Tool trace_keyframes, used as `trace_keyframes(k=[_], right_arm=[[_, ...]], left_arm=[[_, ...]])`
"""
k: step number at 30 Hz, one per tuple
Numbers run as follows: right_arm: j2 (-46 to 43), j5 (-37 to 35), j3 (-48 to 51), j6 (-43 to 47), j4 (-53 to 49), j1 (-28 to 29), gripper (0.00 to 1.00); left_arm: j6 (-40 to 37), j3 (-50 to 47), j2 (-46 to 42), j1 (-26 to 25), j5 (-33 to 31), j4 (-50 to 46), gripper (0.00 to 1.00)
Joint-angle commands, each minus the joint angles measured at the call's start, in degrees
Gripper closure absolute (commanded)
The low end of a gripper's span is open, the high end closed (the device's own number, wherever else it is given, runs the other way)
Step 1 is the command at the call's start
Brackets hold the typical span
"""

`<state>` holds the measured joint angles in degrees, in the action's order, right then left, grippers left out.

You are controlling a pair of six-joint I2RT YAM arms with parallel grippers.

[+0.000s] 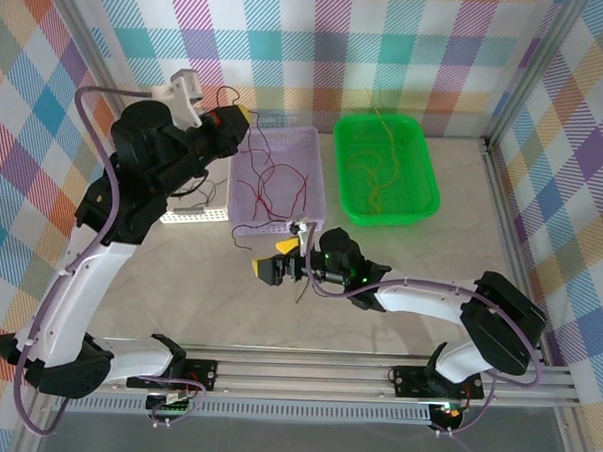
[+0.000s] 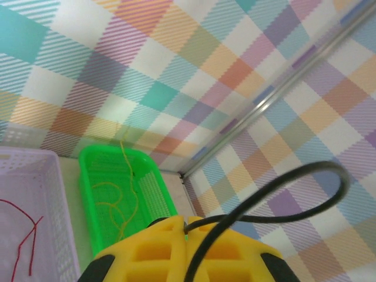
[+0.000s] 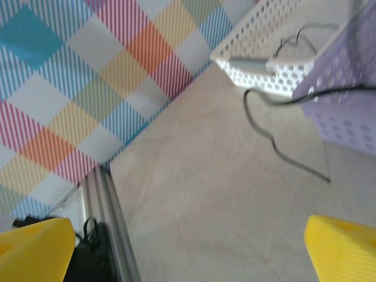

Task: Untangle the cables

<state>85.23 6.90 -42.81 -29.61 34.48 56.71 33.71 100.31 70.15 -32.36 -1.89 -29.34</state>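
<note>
My left gripper (image 1: 243, 115) is raised above the lilac basket's (image 1: 314, 172) far left corner. Its yellow fingers (image 2: 147, 252) are shut on a black cable (image 2: 294, 182) that loops upward from the tips. Red cables (image 1: 273, 180) lie tangled in the lilac basket, and orange-yellow cables (image 1: 379, 164) lie in the green basket (image 1: 423, 191). My right gripper (image 1: 277, 258) hovers low over the table just in front of the lilac basket, open wide with nothing between its yellow fingertips (image 3: 35, 247). A loose black cable (image 3: 276, 141) hangs beside that basket.
A white basket (image 1: 197, 215) stands left of the lilac one, partly under my left arm, with thin black wires in it. Checked walls close the back and sides. A metal rail (image 1: 305, 371) runs along the near edge. Bare table (image 1: 179, 291) lies ahead of my right gripper.
</note>
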Motion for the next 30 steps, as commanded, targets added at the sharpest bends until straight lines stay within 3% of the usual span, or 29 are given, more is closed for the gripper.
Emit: trace_keyframes(k=[1,14,20,24,28,30], right_arm=[[2.7,-8.4,-1.7,-1.4,11.0,1.4,0.0],[13.4,-12.4,-6.3,-5.8,24.0,6.0,0.0],[16.2,-14.7,-7.6,-8.1,25.5,7.0,0.09],[16.8,-14.5,-8.9,-9.4,23.2,7.1,0.27],[15.6,-14.5,-8.0,-10.1,20.9,7.1,0.69],[14.5,-14.0,-7.3,-10.4,19.6,7.1,0.83]], left_arm=[[2.5,-1.3,-2.3,-2.7,-7.0,2.8,1.0],[2.4,-0.3,-1.5,-12.9,-23.5,3.7,1.0],[1.6,-0.2,-1.8,-16.0,-27.4,4.4,1.0],[0.8,-0.1,-2.1,-17.6,-29.4,4.2,1.0],[-0.3,0.4,-2.6,-18.1,-31.0,3.8,1.0],[-1.4,1.1,-2.8,-18.1,-31.9,3.4,1.0]])
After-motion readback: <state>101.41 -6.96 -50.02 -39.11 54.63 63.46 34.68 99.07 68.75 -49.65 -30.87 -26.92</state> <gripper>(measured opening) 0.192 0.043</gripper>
